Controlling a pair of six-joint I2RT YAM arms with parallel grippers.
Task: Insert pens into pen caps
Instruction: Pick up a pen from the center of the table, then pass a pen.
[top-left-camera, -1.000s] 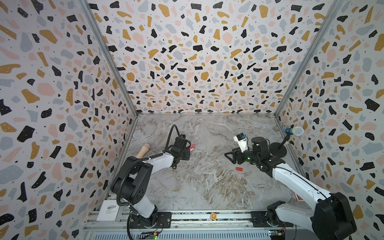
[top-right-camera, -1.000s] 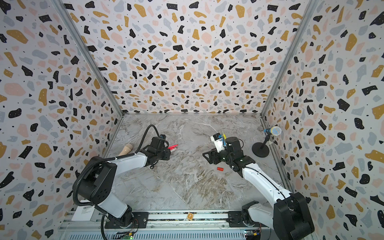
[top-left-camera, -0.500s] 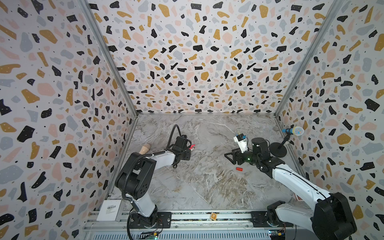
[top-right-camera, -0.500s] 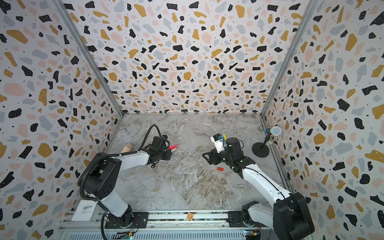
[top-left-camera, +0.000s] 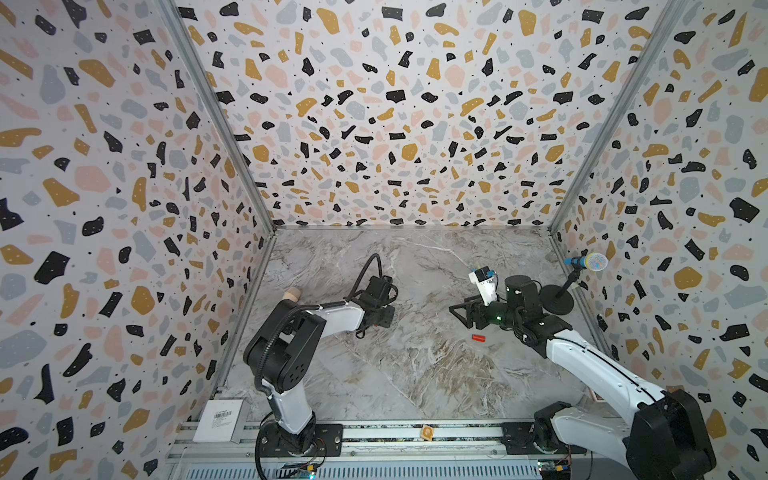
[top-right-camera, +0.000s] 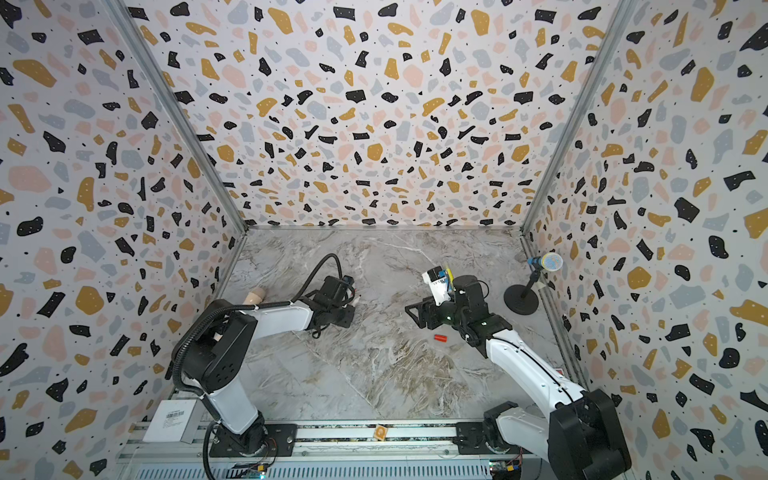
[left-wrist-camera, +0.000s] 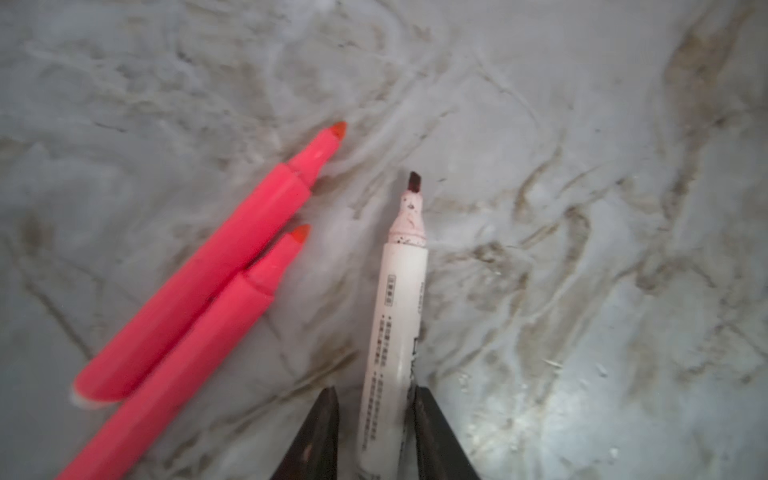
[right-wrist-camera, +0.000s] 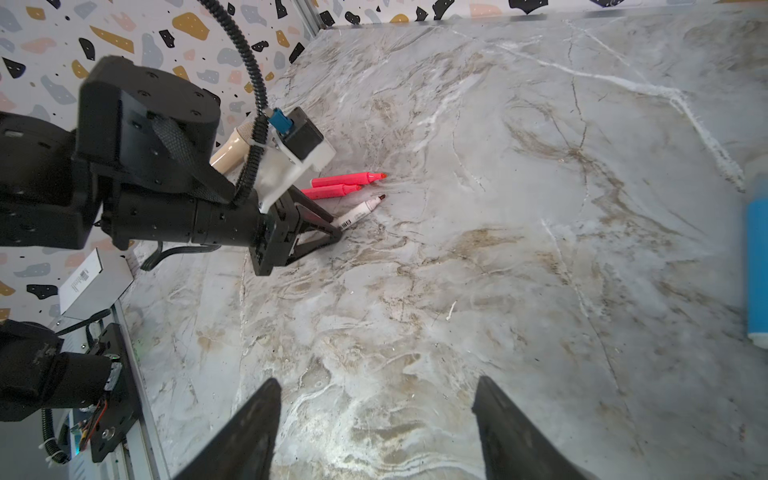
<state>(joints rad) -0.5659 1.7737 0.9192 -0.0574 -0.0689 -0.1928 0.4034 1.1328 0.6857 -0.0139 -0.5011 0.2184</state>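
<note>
Left gripper (left-wrist-camera: 374, 399), jaws narrow, straddles the barrel of the white pen (left-wrist-camera: 399, 316) lying left of centre (one finger touching, one just apart), two pink pens (left-wrist-camera: 195, 286) beside it. Right gripper (right-wrist-camera: 376, 399) stands wide, empty, with the red cap (top-left-camera: 478, 338) lying near it.

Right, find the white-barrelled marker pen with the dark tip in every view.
Both top views: hidden under the left gripper.
Left wrist: the white-barrelled marker pen, between that gripper's fingers.
Right wrist: the pen poking out from the left gripper.
Landmark: two neon pink marker pens beside it.
</note>
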